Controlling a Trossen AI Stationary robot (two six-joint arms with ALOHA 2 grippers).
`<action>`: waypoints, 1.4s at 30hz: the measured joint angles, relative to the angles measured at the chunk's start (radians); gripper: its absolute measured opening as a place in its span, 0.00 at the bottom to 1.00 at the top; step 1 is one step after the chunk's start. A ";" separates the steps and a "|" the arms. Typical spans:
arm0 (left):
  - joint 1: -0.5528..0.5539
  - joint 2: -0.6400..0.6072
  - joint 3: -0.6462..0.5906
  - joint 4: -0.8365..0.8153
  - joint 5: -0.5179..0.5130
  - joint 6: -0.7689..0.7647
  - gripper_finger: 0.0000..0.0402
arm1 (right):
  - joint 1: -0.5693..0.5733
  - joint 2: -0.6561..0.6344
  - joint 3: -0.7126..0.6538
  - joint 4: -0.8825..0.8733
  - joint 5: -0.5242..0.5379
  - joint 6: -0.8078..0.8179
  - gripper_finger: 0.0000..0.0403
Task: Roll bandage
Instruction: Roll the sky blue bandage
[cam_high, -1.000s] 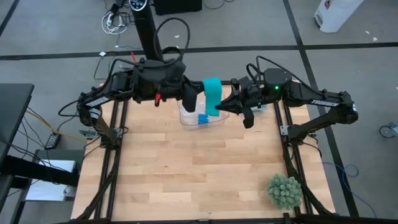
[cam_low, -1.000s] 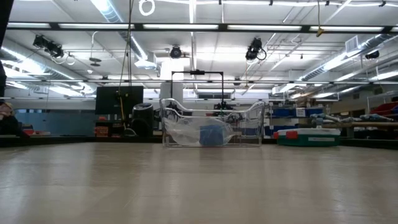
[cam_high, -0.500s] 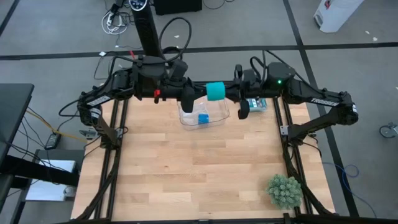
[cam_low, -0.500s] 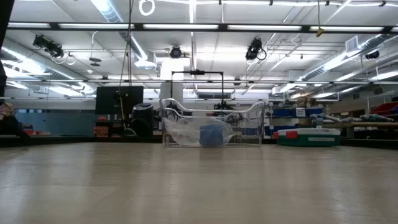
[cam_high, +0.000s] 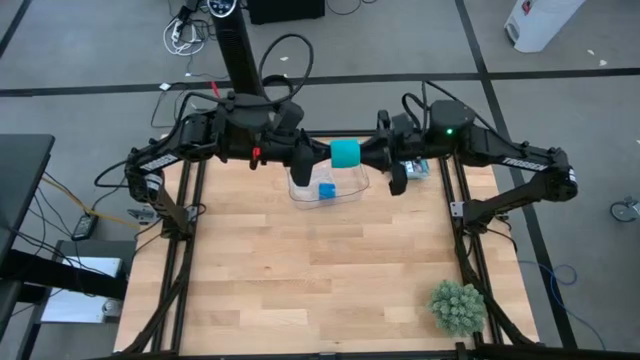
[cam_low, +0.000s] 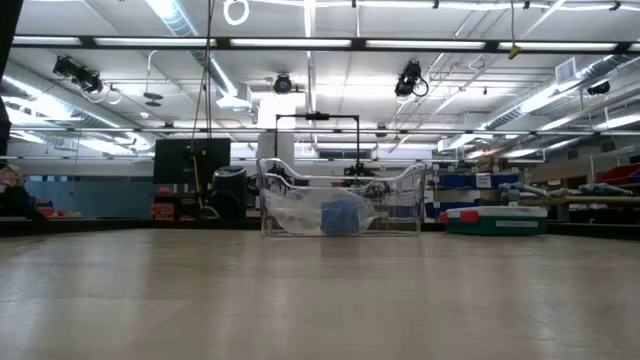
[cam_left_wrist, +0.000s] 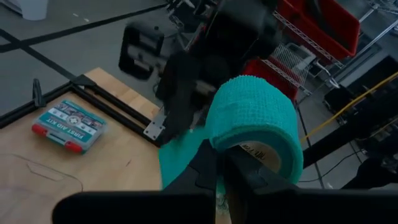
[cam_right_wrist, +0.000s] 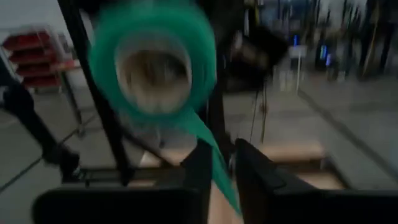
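Change over the last second: the long teal tail hanging off the roll a second ago is gone from the high view. The bandage now reads as a compact coil, held in the air between my two hands, above the back edge of the table and over the clear bin.

Left hand: fingers pinched near-closed on the coil's cardboard core, coil sitting right at the fingertips. In the high view the left hand is just beside the coil on one side.

Right hand: just on the far side of the coil from the left one. Its fingers stand slightly parted with the last short strip of bandage running down between them. I can't tell whether they're pinching the strip or letting it slip through; it was shut a moment ago and looks to be easing off.

My read: winding is nearly done, only that short tail is left. The next turn should take it up, as long as the right hand feeds it without snagging. Risk is the tail dropping loose if the right hand lets go early.

Bin still has a small blue block in it, untouched. Low view shows the bin and the first aid kit; both hands are above its frame.
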 joint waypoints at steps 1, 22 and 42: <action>0.000 0.000 0.000 -0.002 0.000 -0.008 0.04 | 0.000 -0.006 0.000 -0.054 0.000 0.003 0.20; 0.028 0.000 0.000 -0.056 0.169 -0.236 0.04 | 0.091 -0.063 0.019 0.017 0.162 -0.275 0.46; 0.072 0.000 0.000 -0.039 0.218 -0.289 0.04 | 0.134 -0.002 0.053 0.107 0.258 -0.440 0.61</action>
